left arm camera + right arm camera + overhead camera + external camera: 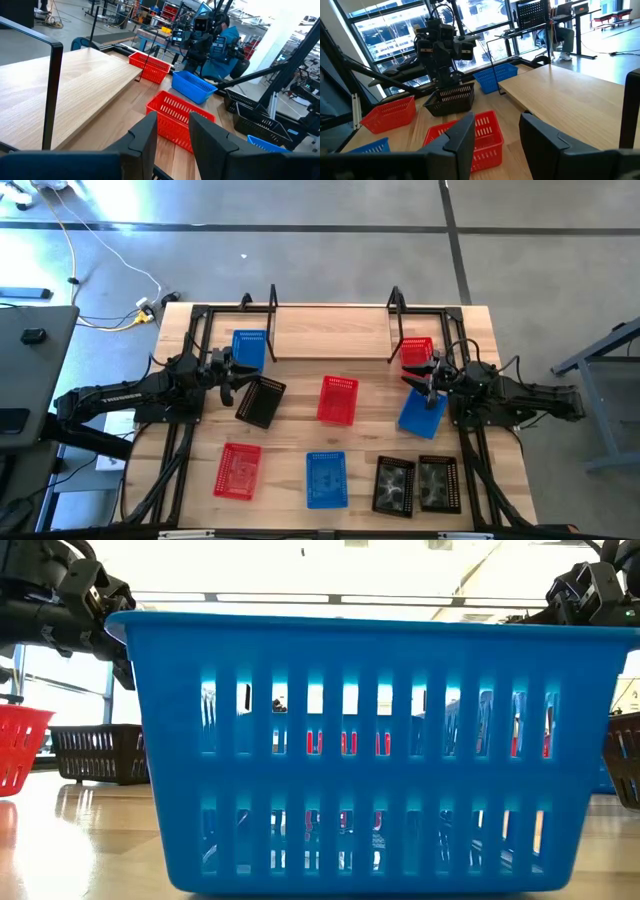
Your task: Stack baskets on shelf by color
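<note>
The shelf (330,332), a light wood plank with black rod uprights, stands at the table's far middle with nothing on it. The baskets lie scattered on the tabletop. A blue one (248,348) sits by the shelf's left end and a red one (417,352) by its right end. Black (260,401), red (338,400) and blue (421,413) baskets lie mid-table. Red (238,471), blue (326,479) and two black (417,484) baskets lie along the near edge. My left gripper (172,135) hovers open near the left blue basket. My right gripper (495,131) hovers open near the right red one.
The near blue basket (370,750) fills the low view. Black frame rails (178,442) run along both table sides. Bare wood lies between the mid-table baskets and the shelf. Desks and other equipment stand in the room beyond the table.
</note>
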